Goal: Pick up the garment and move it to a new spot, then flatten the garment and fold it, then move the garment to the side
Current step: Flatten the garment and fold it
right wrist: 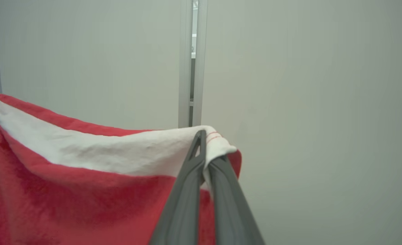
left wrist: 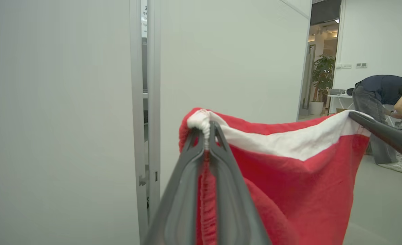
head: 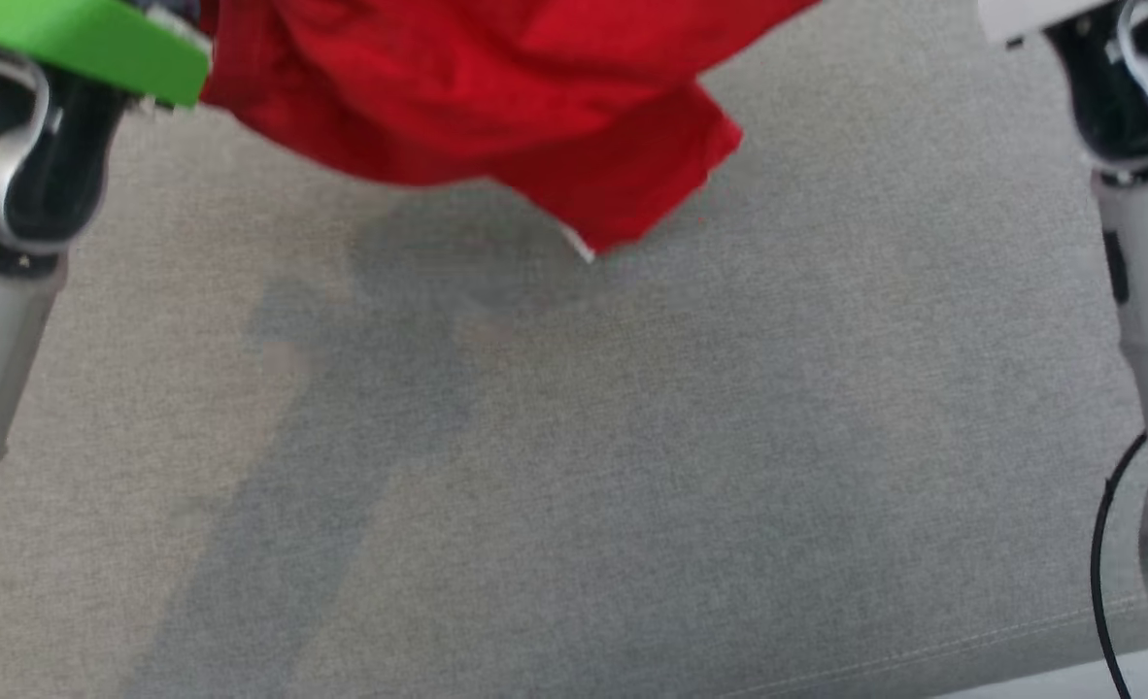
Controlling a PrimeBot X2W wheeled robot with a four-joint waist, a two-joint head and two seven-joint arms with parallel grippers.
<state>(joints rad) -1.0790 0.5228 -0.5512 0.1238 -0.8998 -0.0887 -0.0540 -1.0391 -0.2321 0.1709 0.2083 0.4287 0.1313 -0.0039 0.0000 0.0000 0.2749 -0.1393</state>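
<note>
**Holding the red garment up by its white band, a claw at each end**

My left claw [left wrist: 206,131] is clamped tight on a bunched end of the garment [left wrist: 299,177]. Red cloth is squeezed between its two fingers, and the white band [left wrist: 289,141] puckers right at their tips. My right claw [right wrist: 202,136] is pinched shut on the other end of that band, which folds over its fingertips.

From both claws the cloth hangs downward. The bottom edge of each wrist view cuts it off, so its lower part cannot be made out there. The head view supplies that part. A red sheet hangs between my two pale forearms [head: 1,291], and its lowest corner reaches toward the grey bench [head: 729,437] below the claws. That view is blurred and its top edge crops the garment. I cannot tell whether the corner touches the bench, though a soft shadow lies beneath it.

The left wrist view adds the band stretched from my left claw across to my right claw's dark finger. Beyond that finger a person [left wrist: 381,92] bends over and a potted plant [left wrist: 323,73] stands in a doorway. The right wrist view has a plain pale wall [right wrist: 306,85] behind the band.
</note>
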